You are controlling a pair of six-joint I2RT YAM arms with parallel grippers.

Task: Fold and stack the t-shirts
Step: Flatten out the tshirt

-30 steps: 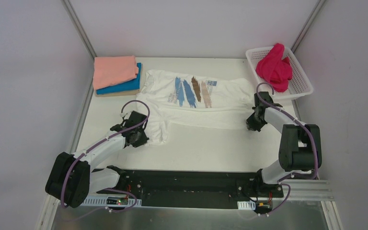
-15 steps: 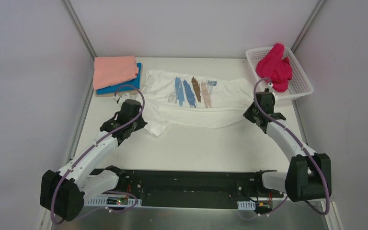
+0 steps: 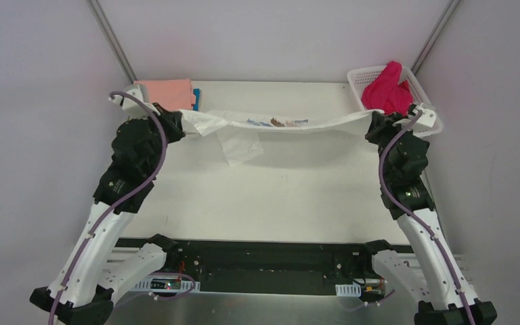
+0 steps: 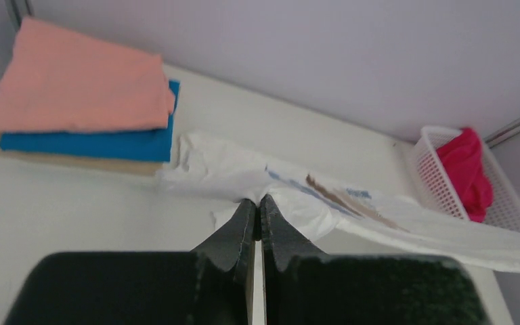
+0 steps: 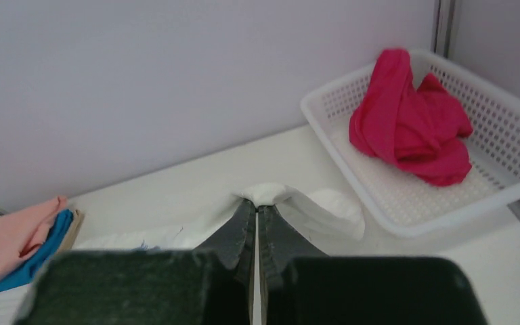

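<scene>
The white t-shirt (image 3: pixel 271 122) with blue and brown brushstrokes hangs stretched in the air between my two grippers, a flap (image 3: pixel 240 144) drooping near its left end. My left gripper (image 3: pixel 177 122) is shut on its left end; it pinches the cloth (image 4: pixel 230 177) in the left wrist view (image 4: pixel 258 200). My right gripper (image 3: pixel 371 120) is shut on its right end, shown in the right wrist view (image 5: pixel 256 203). The folded salmon-pink t-shirt (image 3: pixel 166 91) lies on the folded blue one (image 3: pixel 196 99) at the back left. The magenta t-shirt (image 3: pixel 387 91) lies crumpled in the basket.
The white lattice basket (image 3: pixel 428 120) stands at the back right corner, close to my right gripper. A folded tan t-shirt lies at the bottom of the stack. Walls close in the table (image 3: pixel 277 196) on three sides.
Both arms have risen and reached toward the back, lifting the white t-shirt off the table and pulling it taut between them. It lay flat before.
</scene>
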